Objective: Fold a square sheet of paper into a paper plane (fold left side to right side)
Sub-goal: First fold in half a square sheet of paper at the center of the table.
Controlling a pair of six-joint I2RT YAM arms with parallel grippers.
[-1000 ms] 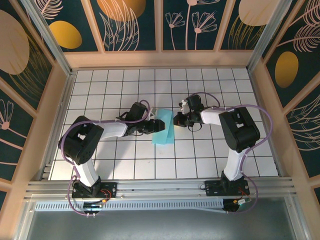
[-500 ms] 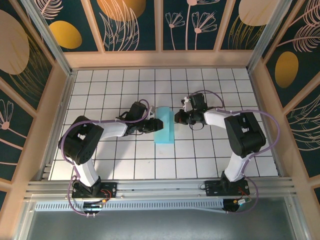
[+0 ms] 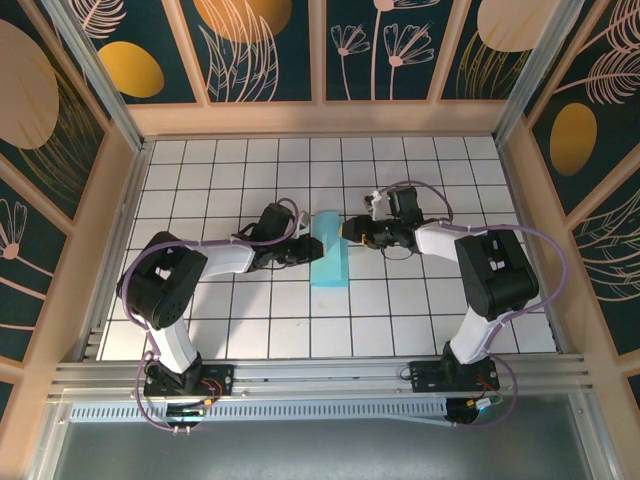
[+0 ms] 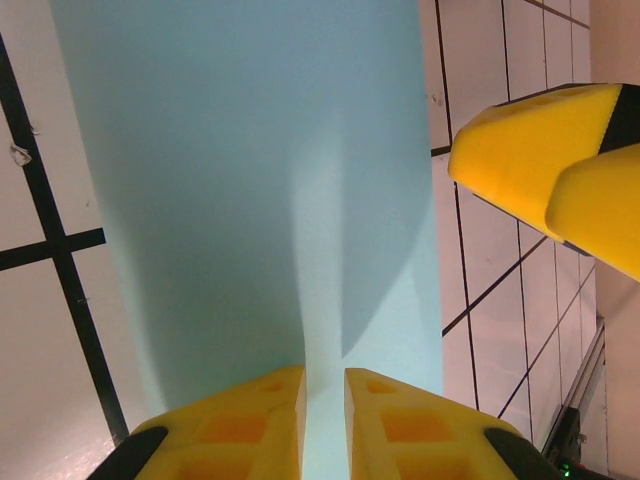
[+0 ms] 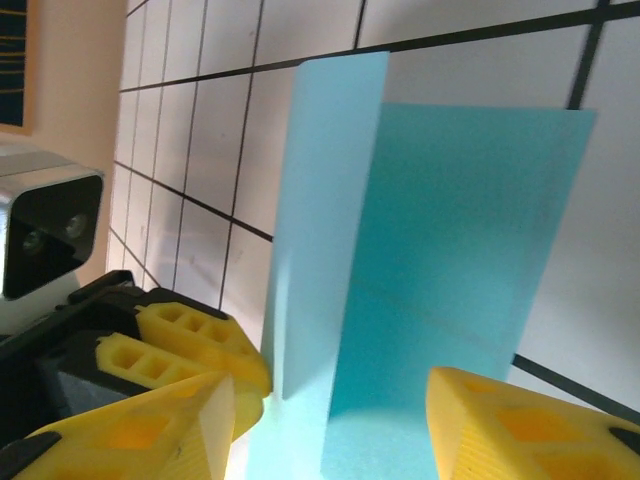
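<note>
On a white grid-tiled table [image 3: 400,320], the black-and-white left arm [image 3: 215,258] and black-and-white right arm [image 3: 485,265] reach from the near edge toward mid-table. There a thin, light cyan-blue square sheet of paper [image 3: 330,262] lies partly folded, its long axis running 6 to 12 o'clock. The left gripper [image 3: 312,250] meets the sheet from 9 o'clock and is the farther of the two from the edge that must travel. In the left wrist view its yellow jaws stand narrow at the paper [image 4: 250,180], apparently pinched on the left side, though the contact itself is hidden. The right gripper [image 3: 347,232] sits at about 2 o'clock of the sheet's middle, touching or just beside its right edge. Its wrist camera shows the yellow jaws wide and holding nothing, with the paper [image 5: 460,260] between them. One darker panel lies flat on the tiles and a paler flap stands up on the left gripper's side. The fold looks half made; the raised flap has to swing on toward 3 o'clock. Beyond, dark teal wall panels with gold discs [image 3: 260,45] close the far side.
</note>
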